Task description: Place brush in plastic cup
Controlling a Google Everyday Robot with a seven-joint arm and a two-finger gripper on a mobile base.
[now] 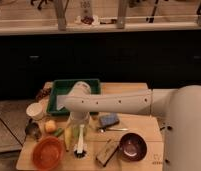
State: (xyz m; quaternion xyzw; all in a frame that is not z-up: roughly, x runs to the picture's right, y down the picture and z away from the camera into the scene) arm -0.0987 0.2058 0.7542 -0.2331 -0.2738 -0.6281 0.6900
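The brush (81, 142) lies on the wooden table (144, 125) with its white handle pointing away and its dark bristle head (80, 152) toward the front edge. It lies just right of a yellow banana (69, 138). My gripper (79, 124) hangs from the white arm, pointing down directly over the far end of the brush handle. The plastic cup (35, 110), small, white and wide-rimmed, stands at the table's left edge, well left of the gripper.
A green tray (60, 95) sits behind the arm. A grey metal cup (32, 130), an orange fruit (50, 126) and an orange bowl (46, 153) are at the front left. A blue sponge (108, 120), silver utensil (115, 130), brown block (106, 151) and dark bowl (132, 146) lie to the right.
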